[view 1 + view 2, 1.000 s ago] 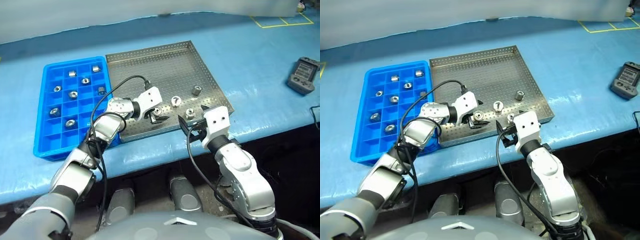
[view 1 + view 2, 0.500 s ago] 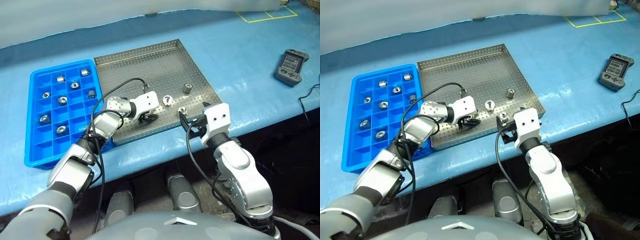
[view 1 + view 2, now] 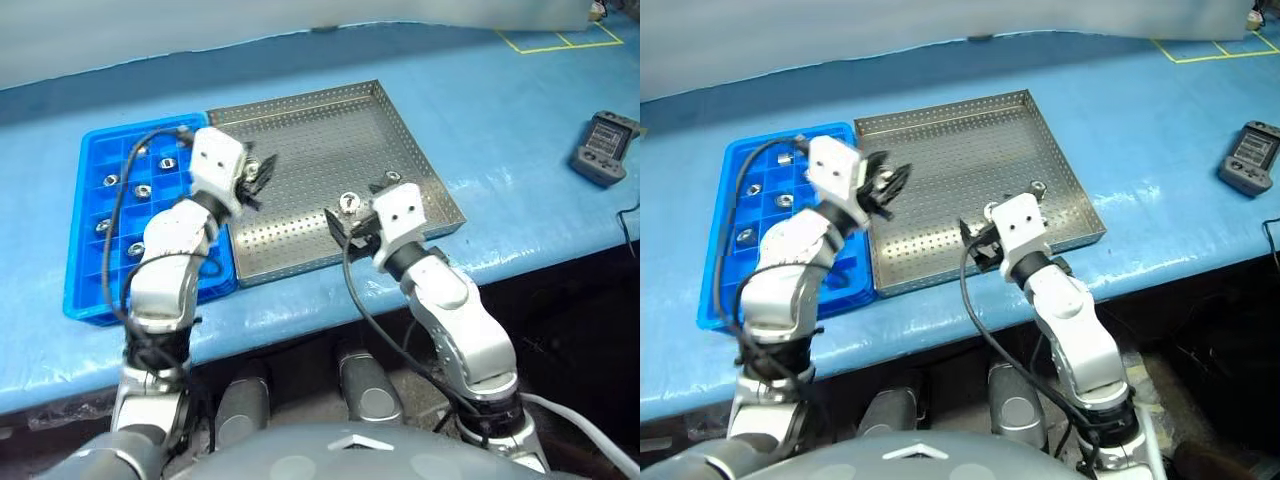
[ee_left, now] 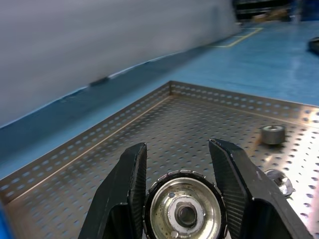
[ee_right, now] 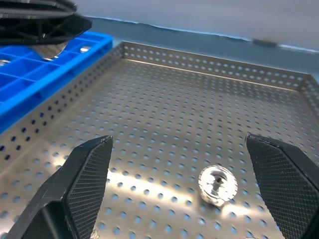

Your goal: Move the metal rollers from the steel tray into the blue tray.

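One roller (image 4: 183,215) clamped in your left gripper (image 4: 182,199) over the steel tray (image 3: 300,215), right gripper (image 5: 192,186) spread wide (nothing held), blue tray (image 3: 90,290) alongside.

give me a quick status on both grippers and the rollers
Left gripper shut on a metal roller, raised over the steel tray beside the blue tray. Right gripper open, low over a loose roller. Nothing in the way.

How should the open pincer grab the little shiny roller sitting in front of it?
The roller sits on the steel tray, hole facing up. I'd bring the right pincer straight ahead and pinch its round outer wall, one finger each side; nothing crowds it.
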`<state>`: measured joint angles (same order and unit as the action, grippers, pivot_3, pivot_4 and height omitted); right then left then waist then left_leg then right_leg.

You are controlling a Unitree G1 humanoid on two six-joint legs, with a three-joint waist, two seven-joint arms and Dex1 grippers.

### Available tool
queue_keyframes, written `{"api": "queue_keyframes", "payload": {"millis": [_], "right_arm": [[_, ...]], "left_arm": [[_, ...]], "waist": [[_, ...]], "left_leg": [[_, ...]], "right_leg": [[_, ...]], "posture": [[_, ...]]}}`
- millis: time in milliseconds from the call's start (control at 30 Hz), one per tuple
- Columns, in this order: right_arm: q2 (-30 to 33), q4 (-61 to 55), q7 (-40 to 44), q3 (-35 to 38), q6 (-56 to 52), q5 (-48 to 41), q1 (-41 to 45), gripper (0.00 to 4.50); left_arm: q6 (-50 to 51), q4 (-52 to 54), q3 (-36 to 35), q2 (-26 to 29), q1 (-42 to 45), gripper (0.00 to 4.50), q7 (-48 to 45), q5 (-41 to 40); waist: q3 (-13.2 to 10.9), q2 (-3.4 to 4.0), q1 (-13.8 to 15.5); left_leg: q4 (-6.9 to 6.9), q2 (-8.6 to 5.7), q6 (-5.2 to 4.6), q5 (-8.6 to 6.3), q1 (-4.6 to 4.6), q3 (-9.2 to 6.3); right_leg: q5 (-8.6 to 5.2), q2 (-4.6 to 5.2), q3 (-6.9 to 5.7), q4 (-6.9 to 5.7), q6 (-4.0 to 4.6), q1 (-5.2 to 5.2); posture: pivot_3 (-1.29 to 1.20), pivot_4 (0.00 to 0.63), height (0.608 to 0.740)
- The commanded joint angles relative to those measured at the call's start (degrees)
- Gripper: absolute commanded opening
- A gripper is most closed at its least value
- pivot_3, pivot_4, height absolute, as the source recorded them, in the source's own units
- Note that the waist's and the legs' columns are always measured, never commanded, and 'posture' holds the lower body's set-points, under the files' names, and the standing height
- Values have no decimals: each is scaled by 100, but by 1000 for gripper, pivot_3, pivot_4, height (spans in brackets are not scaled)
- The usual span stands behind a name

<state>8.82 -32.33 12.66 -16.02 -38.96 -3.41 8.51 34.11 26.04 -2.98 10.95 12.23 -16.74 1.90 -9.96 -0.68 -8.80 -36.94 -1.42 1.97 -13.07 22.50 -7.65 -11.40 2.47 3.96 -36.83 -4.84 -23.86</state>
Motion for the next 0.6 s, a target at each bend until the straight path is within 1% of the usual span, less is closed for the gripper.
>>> {"api": "queue_keyframes", "payload": {"millis": [33,167,233,300,400,600], "right_arm": [[-68,216,305,-330,289,-86,300,4500],[37,599,632,-695,657,44,621,4500],[21,715,720,-727,730,6,694,4500],[-2,806,767,-745,793,0,737,4500],[-46,886,824,-770,856,-13,759,4500],[-84,914,850,-824,888,34,718,4500]], "left_arm": [[144,956,-149,-240,-692,1708,816,475],[173,1269,-297,-613,-1468,1708,1622,903],[135,1346,-392,-756,-1684,1708,1882,1014],[116,1374,-542,-879,-1839,1708,2104,1096],[73,1314,-746,-984,-1985,1708,2273,1093],[138,1035,-1026,-962,-2107,1708,2466,1168]], "waist": [[-1,-1,149],[-3,-7,561],[-3,-8,702],[-2,-9,803],[-2,-9,850],[-2,-9,849]], "left_leg": [[0,0,0,0,-1,1],[-6,-3,1,0,1,-10],[-9,-4,1,0,1,-12],[-11,-5,2,0,1,-14],[-11,-5,3,0,4,-16],[-8,-4,5,0,4,-18]], "right_leg": [[0,0,0,1,0,1],[-2,1,-11,3,4,5],[-17,2,-14,6,30,10],[-19,2,-17,6,34,12],[-21,3,-21,7,36,11],[-23,2,-25,6,40,9]], "posture": [[5,150,740],[88,150,740],[112,150,740],[112,150,740],[136,150,740],[132,150,740]]}}
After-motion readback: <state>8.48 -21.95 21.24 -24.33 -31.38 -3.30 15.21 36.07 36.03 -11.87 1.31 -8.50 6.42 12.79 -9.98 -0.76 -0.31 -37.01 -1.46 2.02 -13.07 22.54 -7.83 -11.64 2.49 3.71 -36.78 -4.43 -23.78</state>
